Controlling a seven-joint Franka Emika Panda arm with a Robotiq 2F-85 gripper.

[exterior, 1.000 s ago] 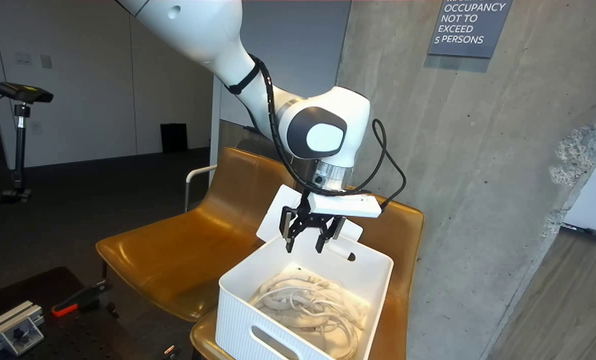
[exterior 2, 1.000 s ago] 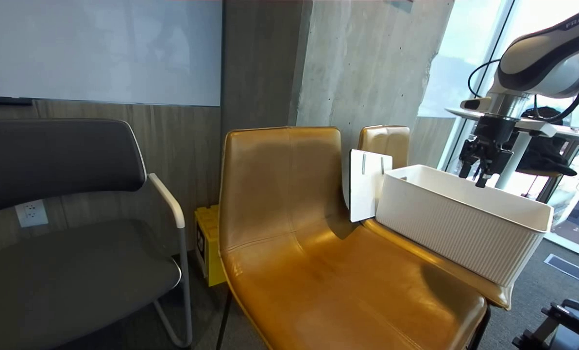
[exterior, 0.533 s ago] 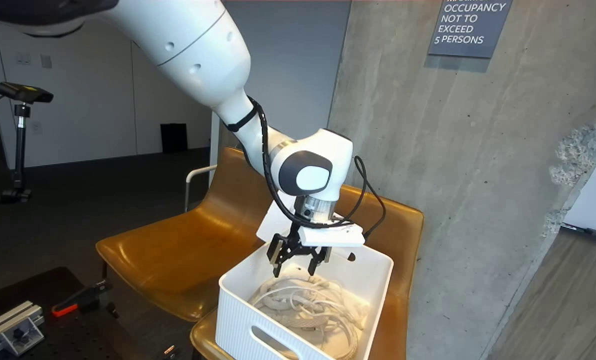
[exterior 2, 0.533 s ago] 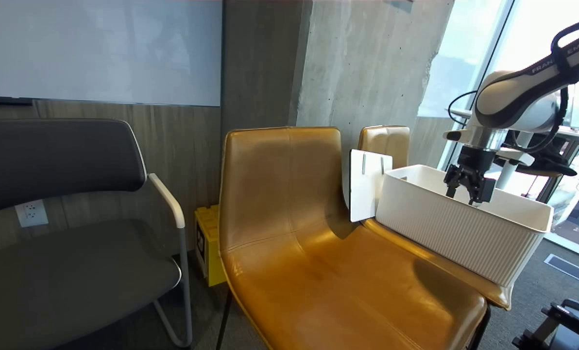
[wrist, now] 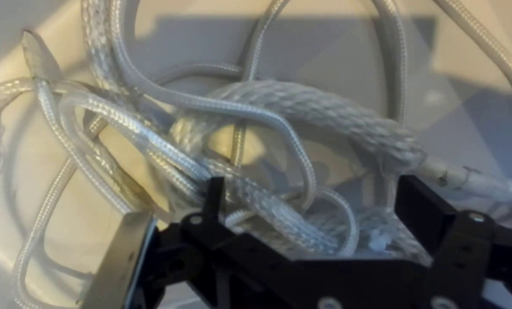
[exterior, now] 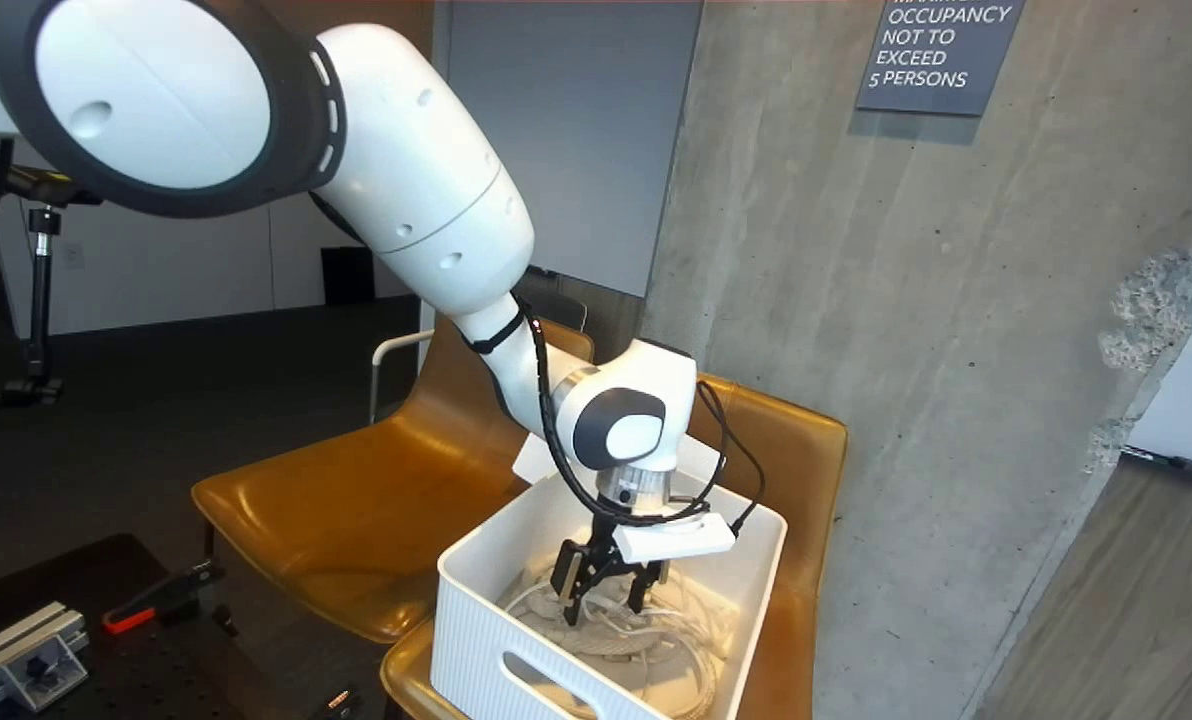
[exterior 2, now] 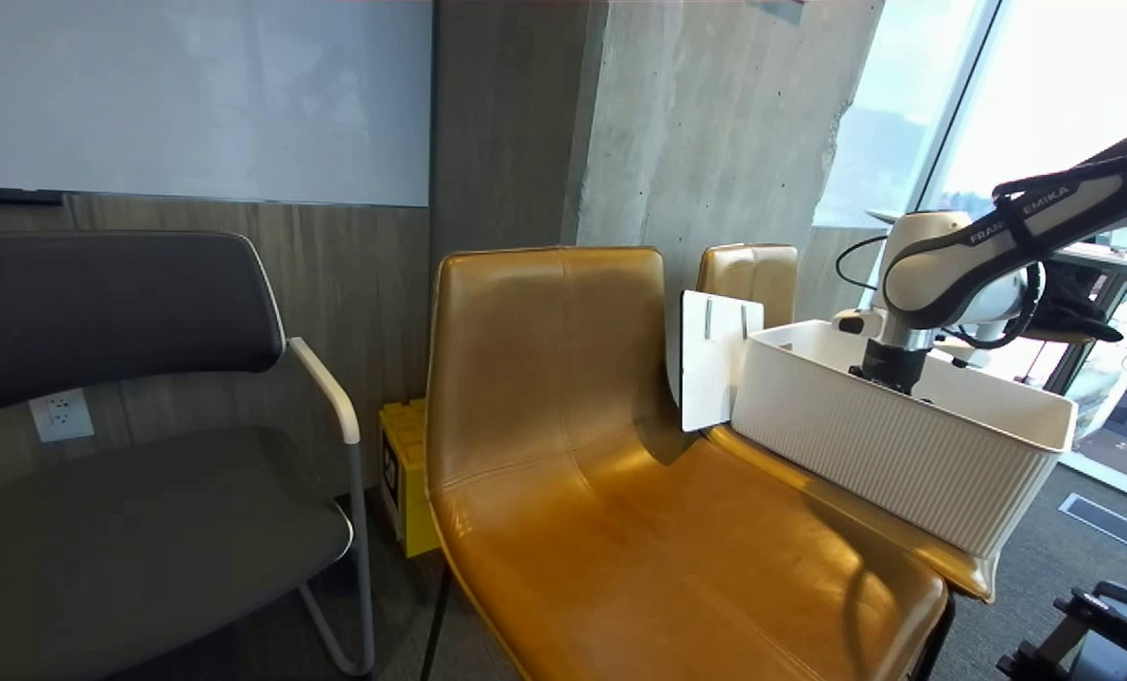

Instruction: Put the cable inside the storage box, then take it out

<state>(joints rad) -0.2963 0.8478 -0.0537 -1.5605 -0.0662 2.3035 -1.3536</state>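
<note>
The white storage box (exterior: pixel 476 640) sits open on a tan chair; its ribbed side shows in an exterior view (exterior 2: pixel 885 454). A pile of whitish braided cable (exterior: pixel 691 655) lies coiled on the box floor. My gripper (exterior: pixel 604 608) is inside the box, pointing down at the pile. In the wrist view the gripper (wrist: pixel 312 182) is open, its fingers wide apart. Loops of the cable (wrist: pixel 277 210) show in the gap between them, beyond the tips or level with them; I cannot tell if they touch. In an exterior view the box wall hides the fingers.
A white panel (exterior 2: pixel 712 364) stands upright at the box's end. Tan chairs (exterior: pixel 356 500) stand beside and under the box, with a concrete pillar (exterior: pixel 956 350) behind. A dark table with tools (exterior: pixel 156 605) and a camera on a stand (exterior: pixel 44 220) are in view.
My gripper has moved down from above the box's rim to the cable pile inside it. It stays open. The box and the cable have not visibly moved.
</note>
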